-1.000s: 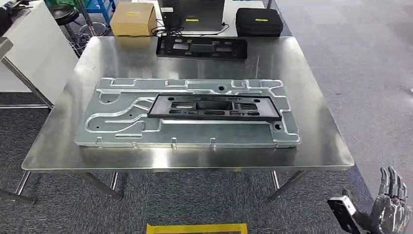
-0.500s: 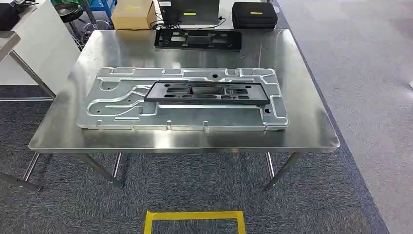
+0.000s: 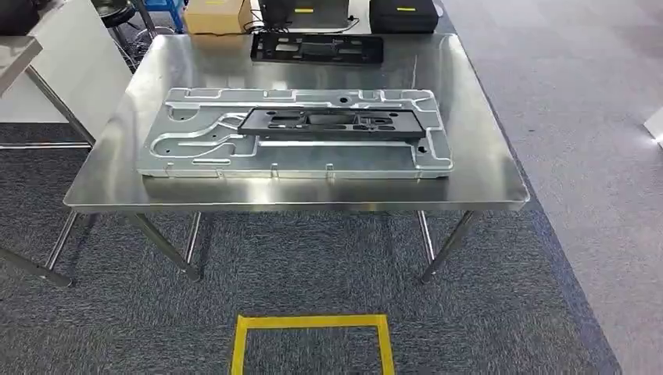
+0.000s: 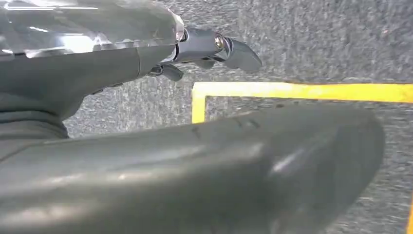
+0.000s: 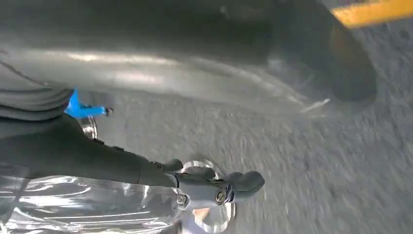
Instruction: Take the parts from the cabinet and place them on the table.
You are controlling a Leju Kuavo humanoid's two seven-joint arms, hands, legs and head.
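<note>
The black plastic frame part [image 3: 332, 123] lies flat on top of a pressed sheet-metal panel on the steel table [image 3: 485, 183]; a second black frame [image 3: 317, 48] lies near the far edge. It looks light, stiff and smooth, best gripped along its long rails. The left hand [image 4: 209, 48] and right hand [image 5: 214, 187] hang over carpet, holding nothing; whether their fingers are spread or curled I cannot tell.
</note>
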